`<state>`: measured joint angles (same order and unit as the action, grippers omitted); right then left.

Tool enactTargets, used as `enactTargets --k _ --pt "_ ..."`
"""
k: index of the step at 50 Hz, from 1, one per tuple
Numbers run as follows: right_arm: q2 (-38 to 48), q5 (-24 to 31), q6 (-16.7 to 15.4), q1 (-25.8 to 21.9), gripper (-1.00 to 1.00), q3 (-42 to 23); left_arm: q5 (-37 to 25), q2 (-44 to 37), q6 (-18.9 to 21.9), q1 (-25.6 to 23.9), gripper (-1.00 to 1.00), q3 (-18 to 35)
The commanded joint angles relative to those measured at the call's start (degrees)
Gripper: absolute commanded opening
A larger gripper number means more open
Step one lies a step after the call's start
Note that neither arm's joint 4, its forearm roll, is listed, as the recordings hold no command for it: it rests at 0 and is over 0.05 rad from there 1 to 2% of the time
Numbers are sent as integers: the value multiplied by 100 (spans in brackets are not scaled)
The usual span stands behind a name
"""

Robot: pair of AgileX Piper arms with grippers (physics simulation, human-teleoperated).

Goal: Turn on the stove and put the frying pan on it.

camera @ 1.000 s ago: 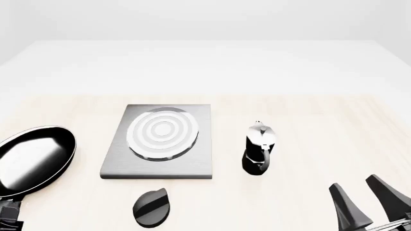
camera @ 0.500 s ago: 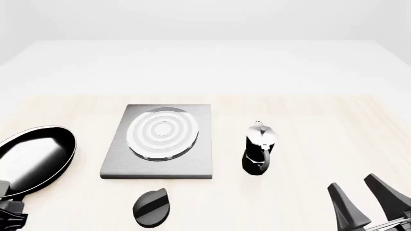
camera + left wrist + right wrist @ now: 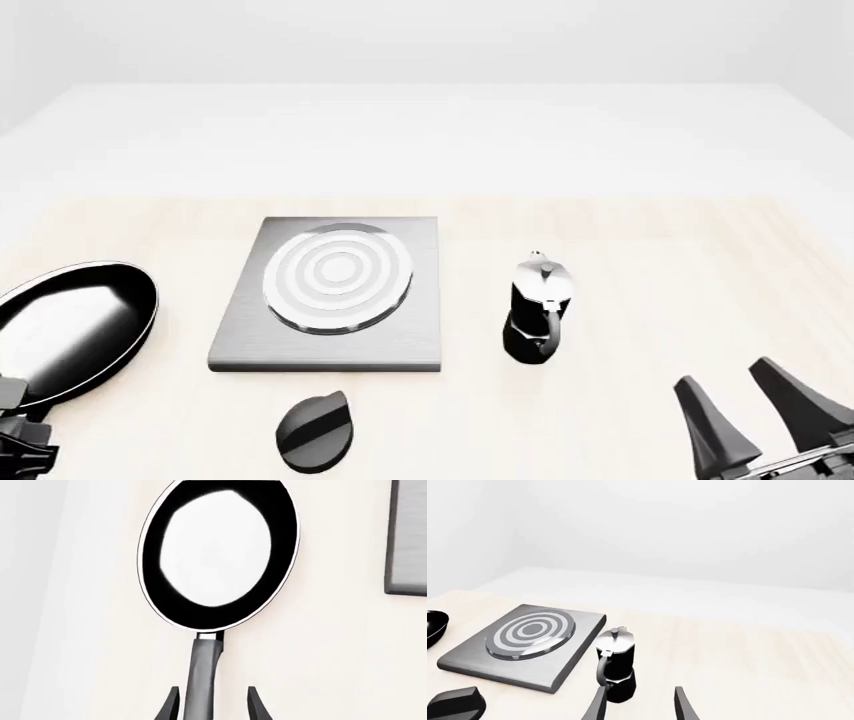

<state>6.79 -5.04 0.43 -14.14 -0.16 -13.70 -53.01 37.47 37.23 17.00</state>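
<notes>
The frying pan (image 3: 70, 328), black with a pale inside, lies at the table's left edge with its handle pointing toward me. In the left wrist view the pan (image 3: 217, 555) fills the middle and its grey handle (image 3: 203, 675) runs between my left gripper's fingers. The left gripper (image 3: 213, 707) is open, with a gap on each side of the handle; it also shows in the front view (image 3: 16, 432). The stove (image 3: 334, 295) sits mid-table, bare, right of the pan. My right gripper (image 3: 754, 415) is open and empty at the front right.
A black round knob (image 3: 315, 430) lies in front of the stove. A black-and-silver moka pot (image 3: 538, 312) stands right of the stove, and just beyond my right gripper (image 3: 639, 707) in the right wrist view. The stove's edge (image 3: 407, 535) shows in the left wrist view.
My left gripper has crept forward along the pan's handle at the lower left. My right gripper has shifted slightly to the left. The pan, the stove and the knob have not moved.
</notes>
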Motion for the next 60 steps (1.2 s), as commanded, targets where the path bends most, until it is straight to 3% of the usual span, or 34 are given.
enactTargets --k 1,40,48,60 --pt "128 -109 -17 -11 100 6 559 -605 117 170 100 -61" --pt "339 -264 -17 27 100 14 2281 -2472 486 505 100 -198" --pt "389 -312 -15 22 100 14 3149 -3468 531 568 100 -110" --pt "416 -325 -20 29 100 15 3565 -3904 610 586 100 -115"
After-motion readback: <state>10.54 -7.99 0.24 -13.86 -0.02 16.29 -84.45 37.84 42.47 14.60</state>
